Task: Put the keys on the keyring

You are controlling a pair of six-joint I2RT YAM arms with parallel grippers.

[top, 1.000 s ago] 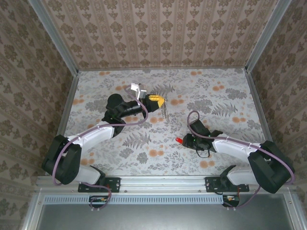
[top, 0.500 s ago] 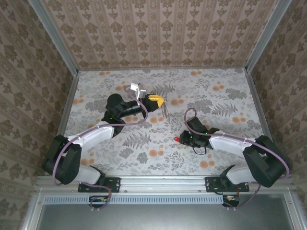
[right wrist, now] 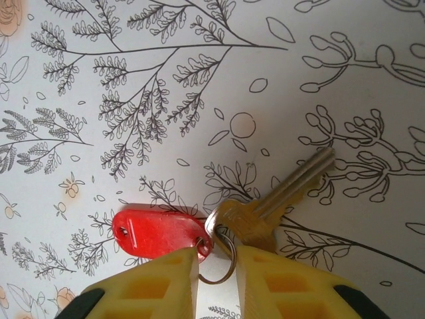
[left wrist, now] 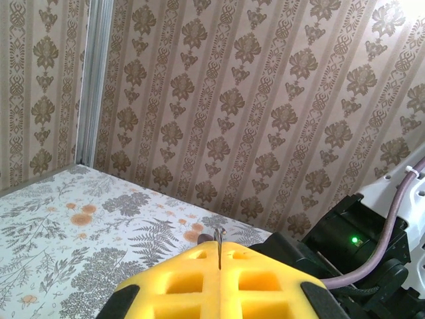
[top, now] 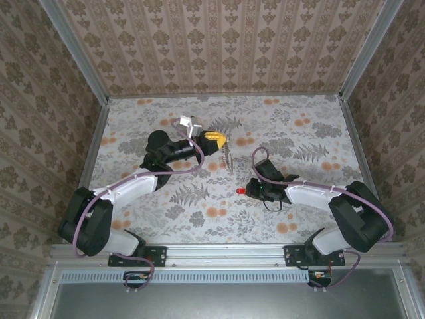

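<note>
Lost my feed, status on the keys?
Left pincer shut on keyring. Right pincer open astride split ring of key; red tag flat on table. Nothing in the way.

No text, label, brand, number or sign can be read in any of the views. The red plastic tag of the keys (right wrist: 159, 234) shows a plain face, with no writing that I can make out.
</note>
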